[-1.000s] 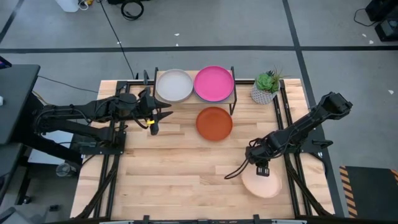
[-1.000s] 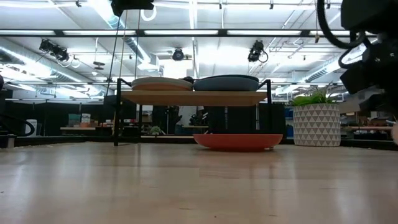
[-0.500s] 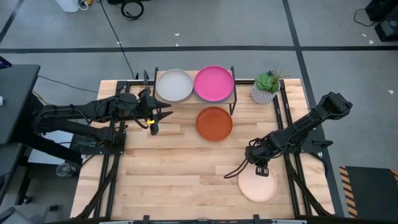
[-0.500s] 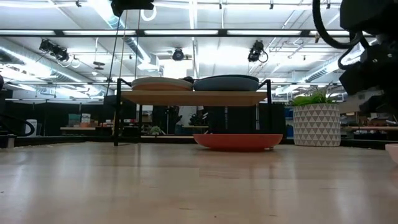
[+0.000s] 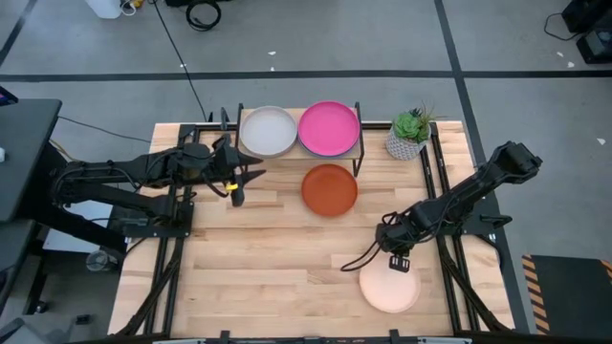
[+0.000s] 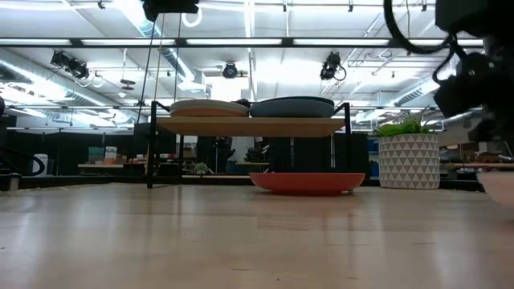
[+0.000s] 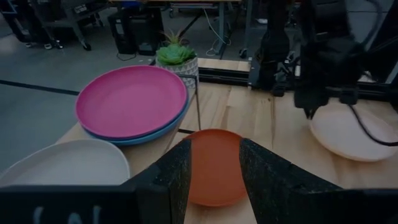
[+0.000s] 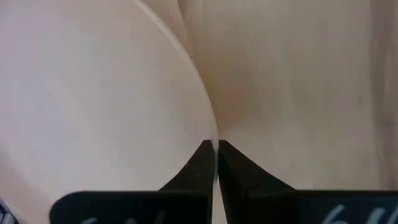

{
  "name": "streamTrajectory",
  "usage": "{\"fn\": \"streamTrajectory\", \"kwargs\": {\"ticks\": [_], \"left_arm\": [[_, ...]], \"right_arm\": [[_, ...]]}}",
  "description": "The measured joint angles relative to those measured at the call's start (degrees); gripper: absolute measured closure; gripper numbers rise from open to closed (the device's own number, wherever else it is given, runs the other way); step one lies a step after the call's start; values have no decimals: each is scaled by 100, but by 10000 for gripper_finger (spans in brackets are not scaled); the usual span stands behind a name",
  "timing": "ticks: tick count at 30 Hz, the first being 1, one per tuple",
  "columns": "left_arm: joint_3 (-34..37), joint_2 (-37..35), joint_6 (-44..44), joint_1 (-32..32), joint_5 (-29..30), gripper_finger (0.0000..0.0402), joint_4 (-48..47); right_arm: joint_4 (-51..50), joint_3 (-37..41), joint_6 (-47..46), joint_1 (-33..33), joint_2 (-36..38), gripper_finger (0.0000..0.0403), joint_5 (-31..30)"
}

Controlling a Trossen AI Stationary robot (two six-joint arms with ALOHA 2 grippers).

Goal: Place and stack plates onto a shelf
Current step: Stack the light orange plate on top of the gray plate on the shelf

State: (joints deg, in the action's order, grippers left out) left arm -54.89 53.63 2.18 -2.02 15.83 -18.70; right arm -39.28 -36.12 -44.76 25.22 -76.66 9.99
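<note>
A tan plate (image 5: 390,285) lies near the table's front right, with my right gripper (image 5: 400,262) shut on its far rim. The shelf (image 5: 361,143) stands at the table's far side. It carries a pale cream plate (image 5: 268,131) and a magenta plate (image 5: 329,128) stacked on a blue one (image 7: 140,138). An orange plate (image 5: 330,189) rests flat on the table just in front of the shelf. My left gripper (image 5: 236,191) hangs open to the left of the shelf, holding nothing. My right gripper pinches the tan plate's rim (image 8: 210,127) between its two fingers, one over the plate's inside and one outside the edge. The fingers come from above, slanting down at the far side of the plate. Whether the plate's near part is on the table I cannot tell.
A potted succulent in a white patterned pot (image 5: 409,134) stands at the far right, beside the shelf. Black rails (image 5: 438,182) run along the table's left and right sides. Bare wood (image 5: 268,258) spreads across the middle and front left.
My right gripper has drifted a little toward the table's left edge, and the tan plate has shifted leftward with it. In the low view more of the plate's rim shows at the right edge than before.
</note>
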Motion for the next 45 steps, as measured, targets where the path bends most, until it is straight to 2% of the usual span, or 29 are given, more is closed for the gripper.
{"fn": "streamTrajectory", "kwargs": {"ticks": [6,14,18,21,25,30,35,38,45], "left_arm": [[0,0,-29,0,108,260,37],[0,-2,-132,-7,152,260,379],[0,-2,-132,-7,246,260,509],[0,-2,2,-4,243,260,603],[0,-2,288,-7,-182,260,1026],[0,-4,458,-2,-870,260,1481],[-21,-4,680,-4,-971,260,1399],[-414,69,604,-4,-970,260,843],[-1916,673,-609,-4,-1016,241,-897]], "right_arm": [[-317,-604,679,-381,148,389,49],[-594,-1783,1459,-2217,814,389,202],[-234,-2323,1735,-3351,884,389,1421],[246,-2655,1870,-3937,853,389,2375],[740,-2832,1797,-4456,761,389,3109],[874,-2846,1726,-4752,672,389,3491],[870,-2846,1219,-4791,550,389,3655],[883,-2845,879,-4791,498,389,3633],[844,-2851,-143,-4938,402,389,3786]]}}
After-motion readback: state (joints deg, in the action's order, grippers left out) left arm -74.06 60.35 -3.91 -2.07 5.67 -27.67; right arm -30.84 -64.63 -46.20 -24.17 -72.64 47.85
